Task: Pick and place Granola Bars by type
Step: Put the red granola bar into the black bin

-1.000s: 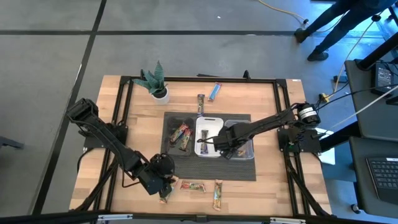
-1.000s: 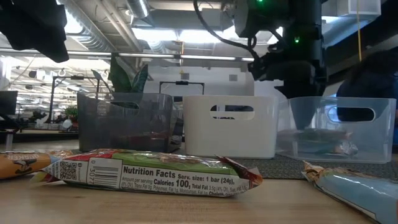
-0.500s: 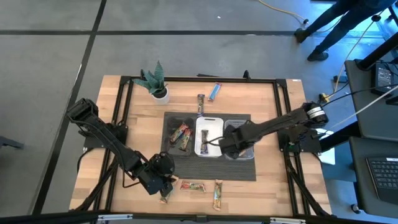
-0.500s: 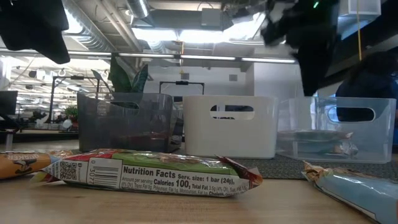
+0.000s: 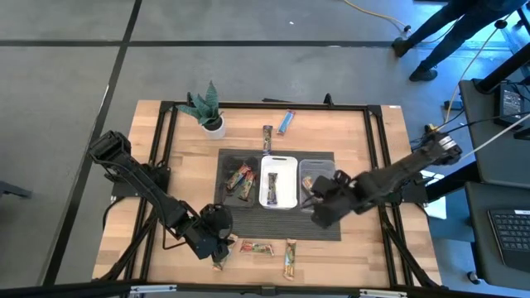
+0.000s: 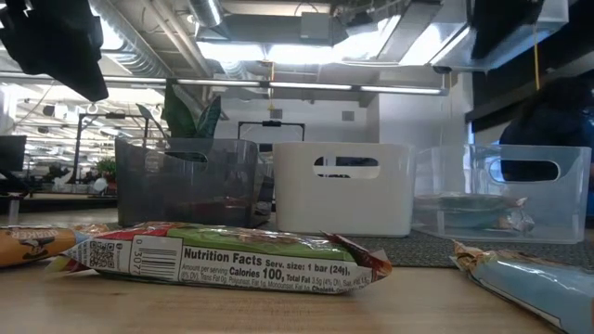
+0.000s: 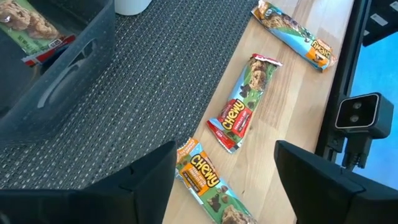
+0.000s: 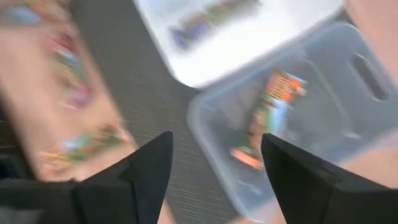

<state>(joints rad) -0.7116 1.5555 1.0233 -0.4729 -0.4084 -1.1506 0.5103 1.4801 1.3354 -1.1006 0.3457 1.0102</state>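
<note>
Three granola bars lie flat on the wood by the table's near edge: an orange-ended one (image 7: 208, 183), a red-green one (image 7: 241, 112) and a tan-blue one (image 7: 292, 32). My left gripper (image 5: 219, 251) hangs over the orange-ended bar, open (image 7: 225, 163), one finger on either side of it. My right gripper (image 5: 320, 215) is open (image 8: 214, 144) above the mat's near right part, beside the clear tray (image 5: 315, 165). One bar (image 8: 267, 118) lies in the clear tray. The white tray (image 5: 279, 159) and black tray (image 5: 225, 157) also hold bars. A blue bar (image 5: 286, 122) and a brown bar (image 5: 267, 139) lie toward the far edge.
A potted plant (image 5: 207, 112) stands at the far left corner. A dark mat (image 5: 248, 223) lies under the three trays. A black frame rail (image 5: 377, 157) runs around the table. In the low view the red-green bar (image 6: 223, 258) lies right in front of the camera.
My right gripper has risen from the clear tray and now hangs over the mat's near right part. In the low view it has left the picture upward.
</note>
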